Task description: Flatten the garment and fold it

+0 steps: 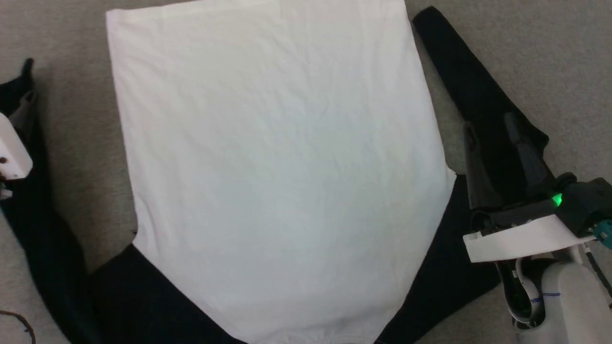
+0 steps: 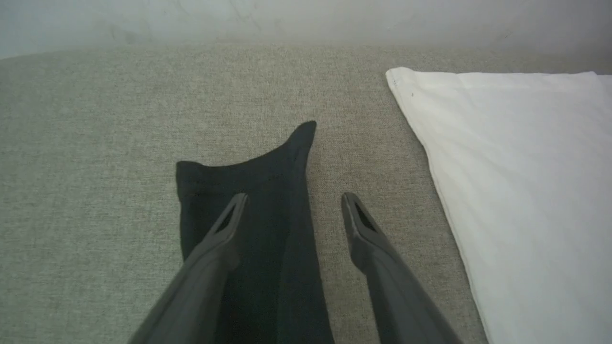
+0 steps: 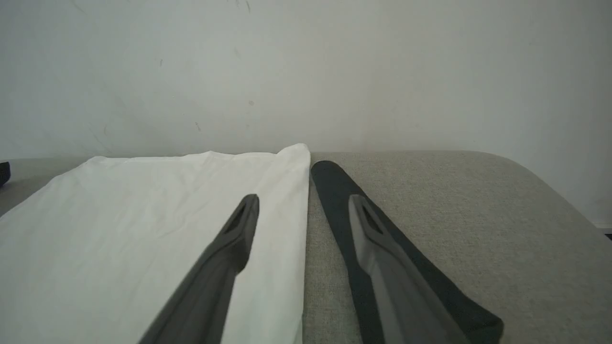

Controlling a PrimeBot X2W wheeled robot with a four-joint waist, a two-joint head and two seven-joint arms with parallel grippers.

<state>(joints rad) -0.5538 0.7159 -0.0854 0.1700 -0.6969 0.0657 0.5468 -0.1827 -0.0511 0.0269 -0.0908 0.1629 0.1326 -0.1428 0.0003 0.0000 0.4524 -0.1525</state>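
The garment lies spread flat on a grey cloth surface, its white body in the middle, hem at the far side. One black sleeve runs along the right, the other black sleeve along the left. My right gripper hovers open over the right sleeve. In the right wrist view it straddles the gap between the white body and the sleeve. My left gripper stands open above the left sleeve's cuff, nothing held, with the white body to its right.
The grey surface ends in a rounded edge near a pale wall. A thin brown cord lies at the lower left of the head view. A small dark object sits at the far left.
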